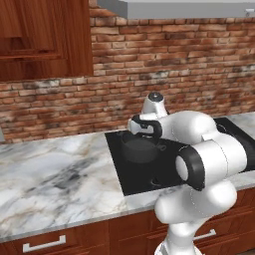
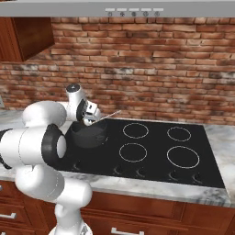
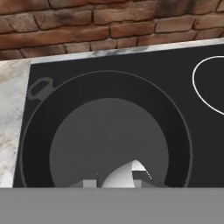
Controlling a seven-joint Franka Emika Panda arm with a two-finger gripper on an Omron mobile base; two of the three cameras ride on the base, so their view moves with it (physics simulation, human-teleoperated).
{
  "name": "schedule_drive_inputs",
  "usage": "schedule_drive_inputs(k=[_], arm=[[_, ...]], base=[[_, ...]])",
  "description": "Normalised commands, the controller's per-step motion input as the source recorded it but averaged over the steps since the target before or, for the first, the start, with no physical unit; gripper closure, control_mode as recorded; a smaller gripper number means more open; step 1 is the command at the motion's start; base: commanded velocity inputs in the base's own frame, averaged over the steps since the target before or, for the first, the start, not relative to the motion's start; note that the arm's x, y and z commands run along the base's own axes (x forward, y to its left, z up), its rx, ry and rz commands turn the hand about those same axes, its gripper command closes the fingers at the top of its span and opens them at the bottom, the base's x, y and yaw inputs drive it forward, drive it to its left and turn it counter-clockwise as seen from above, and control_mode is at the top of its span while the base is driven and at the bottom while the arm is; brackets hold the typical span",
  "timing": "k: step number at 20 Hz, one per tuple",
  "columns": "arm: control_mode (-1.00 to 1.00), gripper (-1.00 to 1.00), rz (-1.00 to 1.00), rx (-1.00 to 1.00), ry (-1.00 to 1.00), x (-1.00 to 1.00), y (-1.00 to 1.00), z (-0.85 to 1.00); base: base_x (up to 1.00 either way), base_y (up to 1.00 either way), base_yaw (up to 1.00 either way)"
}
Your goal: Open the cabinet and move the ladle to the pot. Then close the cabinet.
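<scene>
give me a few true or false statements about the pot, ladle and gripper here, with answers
1. The pot sits on the black cooktop. True.
2. The gripper hangs above the pot, shut on the ladle. True.
3. The pot is full of soup. False: the hand view shows its grey bottom bare, apart from the ladle's pale bowl low in the picture.
4. The pot stands on the cooktop's right-hand rings. False: it is at the left end, next to the marble counter.
5. The wall behind the cooktop is brick. True.
6. The ladle lies flat on the counter. False: it is held over the pot, its thin handle sticking out beside the gripper.
</scene>
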Motion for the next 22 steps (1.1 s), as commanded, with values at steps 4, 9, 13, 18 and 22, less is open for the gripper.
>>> schedule_drive_inputs(k=[4, 9, 13, 18, 22], arm=[[-1.0, 1.0, 0.01, 0.0, 0.0, 0.1, 0.05, -0.46], [-1.0, 1.0, 0.02, 0.0, 0.0, 0.25, 0.04, -0.31], [-1.0, 1.0, 0.02, 0.0, 0.0, 0.3, 0.07, -0.24], [-1.0, 1.0, 0.02, 0.0, 0.0, 0.28, 0.08, -0.18], [-1.0, 1.0, 0.01, 0.0, 0.0, 0.23, 0.06, -0.09]], base=[[0.0, 0.0, 0.0], [0.0, 0.0, 0.0], [0.0, 0.0, 0.0], [0.0, 0.0, 0.0], [0.0, 0.0, 0.0]])
